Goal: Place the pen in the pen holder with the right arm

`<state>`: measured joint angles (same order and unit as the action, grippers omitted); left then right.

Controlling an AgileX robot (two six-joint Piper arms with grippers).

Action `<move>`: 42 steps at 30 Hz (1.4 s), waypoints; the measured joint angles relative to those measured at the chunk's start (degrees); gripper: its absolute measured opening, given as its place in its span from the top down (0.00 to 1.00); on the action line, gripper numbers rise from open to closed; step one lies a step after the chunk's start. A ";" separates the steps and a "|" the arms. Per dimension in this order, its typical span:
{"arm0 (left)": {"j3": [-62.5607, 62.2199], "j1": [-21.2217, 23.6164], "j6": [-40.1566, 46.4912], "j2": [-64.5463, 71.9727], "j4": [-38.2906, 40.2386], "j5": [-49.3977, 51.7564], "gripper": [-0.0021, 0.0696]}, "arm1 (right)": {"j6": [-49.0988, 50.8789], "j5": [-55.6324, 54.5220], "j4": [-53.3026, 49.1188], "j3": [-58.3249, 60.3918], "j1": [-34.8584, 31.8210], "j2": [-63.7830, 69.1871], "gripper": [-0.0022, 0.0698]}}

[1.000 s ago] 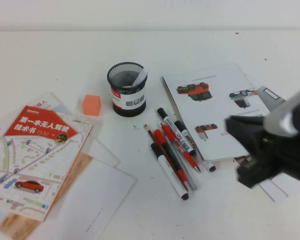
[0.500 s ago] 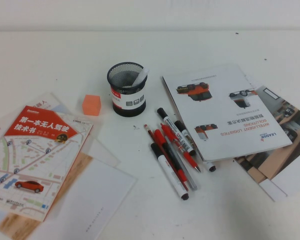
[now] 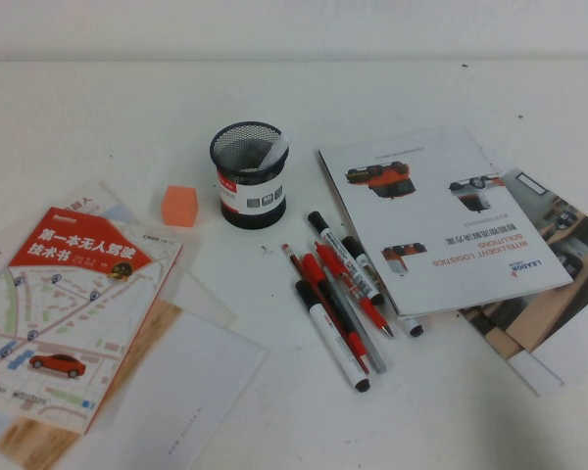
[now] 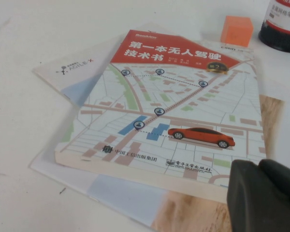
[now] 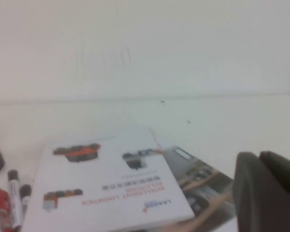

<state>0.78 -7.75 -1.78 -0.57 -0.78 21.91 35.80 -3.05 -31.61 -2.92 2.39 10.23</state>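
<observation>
The pen holder (image 3: pixel 249 174) is a black mesh cup with a white label band, standing at the table's middle back. The pen (image 3: pixel 274 152), slim and white, stands inside it and leans on the right side of the rim. Neither arm shows in the high view. My left gripper (image 4: pixel 259 165) is shut and empty, low in front of the red map book (image 4: pixel 174 106); the holder's base (image 4: pixel 282 26) shows beyond it. My right gripper (image 5: pixel 259 157) is shut and empty, at the table's right in front of the brochures (image 5: pixel 111 179), well away from the holder.
Several markers and pens (image 3: pixel 338 299) lie in a bunch in front of the holder. An orange cube (image 3: pixel 178 205) sits to its left. The red map book (image 3: pixel 69 313) and loose sheets lie at the front left. A white brochure (image 3: pixel 436 220) lies on the right.
One second ago my right arm showed at the high view's right edge; it has pulled back out of that view. The pen and holder have not moved.
</observation>
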 joint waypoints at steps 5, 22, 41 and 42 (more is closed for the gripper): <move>0.00 0.00 0.00 0.00 0.00 0.00 0.97 | -30.54 9.60 24.17 1.17 0.08 -5.68 1.00; 0.00 0.00 0.00 -0.09 0.00 0.00 0.97 | -32.69 23.15 28.05 4.56 0.08 -10.65 1.00; 0.00 0.00 0.00 -0.09 0.00 0.00 0.97 | -33.83 23.15 27.83 4.61 0.08 -10.65 1.00; 0.00 0.00 0.00 -0.09 0.00 0.00 0.97 | -33.83 23.15 27.83 4.61 0.08 -10.65 1.00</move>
<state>0.78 -7.75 -1.78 -0.66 -0.78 21.91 1.97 20.10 -3.78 1.70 2.48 -0.42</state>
